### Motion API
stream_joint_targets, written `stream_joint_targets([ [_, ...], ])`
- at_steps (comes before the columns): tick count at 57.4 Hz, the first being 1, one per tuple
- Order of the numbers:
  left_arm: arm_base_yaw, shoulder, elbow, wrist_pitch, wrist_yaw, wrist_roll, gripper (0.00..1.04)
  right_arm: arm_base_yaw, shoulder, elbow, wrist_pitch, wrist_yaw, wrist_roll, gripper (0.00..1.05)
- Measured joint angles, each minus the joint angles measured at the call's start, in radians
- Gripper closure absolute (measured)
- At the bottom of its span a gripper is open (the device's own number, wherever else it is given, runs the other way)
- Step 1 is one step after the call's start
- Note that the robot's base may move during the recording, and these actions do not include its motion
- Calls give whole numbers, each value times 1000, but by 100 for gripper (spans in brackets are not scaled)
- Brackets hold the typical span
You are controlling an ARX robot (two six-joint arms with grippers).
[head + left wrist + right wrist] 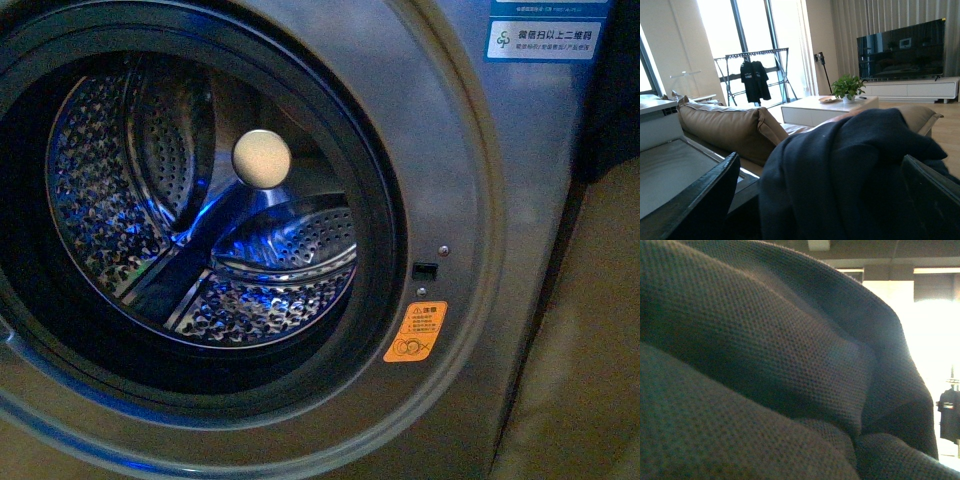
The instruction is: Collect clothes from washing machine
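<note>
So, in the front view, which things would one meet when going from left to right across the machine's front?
On the washing machine: white round knob → orange warning sticker → blue-white label.

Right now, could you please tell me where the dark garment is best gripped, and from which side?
Grip the garment at its bunched crest, straight on with the left gripper, whose open fingers stand either side of the heap. The cloth is limp and piled in folds, so a ridge probably gives more to pinch than a flat layer.
</note>
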Motion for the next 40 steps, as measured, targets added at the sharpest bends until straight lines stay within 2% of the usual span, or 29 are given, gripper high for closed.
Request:
stream_joint_targets([
  [3,0,0,0,0,0,0,7,-85,1,15,-2,-40,40,96],
  [15,0,0,0,0,0,0,7,-531,54,56,-18,-257,232,96],
  [22,0,0,0,0,0,0,7,-715,119,57,-126,-361,243,96],
  [32,0,0,0,0,0,0,7,-869,251,11,-299,-457,164,96],
  [40,0,0,0,0,0,0,7,-929,349,-65,-370,-484,98,96],
])
